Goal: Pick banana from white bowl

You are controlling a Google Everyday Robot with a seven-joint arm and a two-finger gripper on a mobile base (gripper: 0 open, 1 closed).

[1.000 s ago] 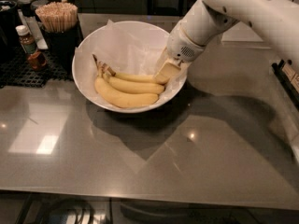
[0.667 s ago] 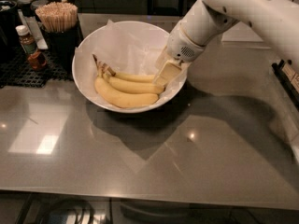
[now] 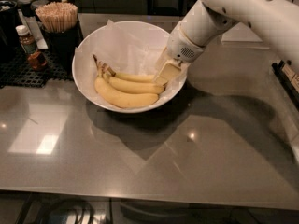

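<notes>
Banana (image 3: 133,77), top one of a bunch of 3, has its tip right at the gripper (image 3: 164,75), inside the white bowl (image 3: 82,55). Grip state: can't tell. The other 2 bananas (image 3: 125,98) crowd just below. Paper liner (image 3: 126,43) lies behind. Well left of the gripper: stick holder (image 3: 58,18), sauce bottle (image 3: 27,42).

Yellow on white, over grey
Yellow banana (image 3: 135,77), brown-stemmed, in the white bowl (image 3: 80,85); cream gripper (image 3: 163,78) at the bowl's right, on a white arm (image 3: 243,8); glossy grey table (image 3: 210,148).
</notes>
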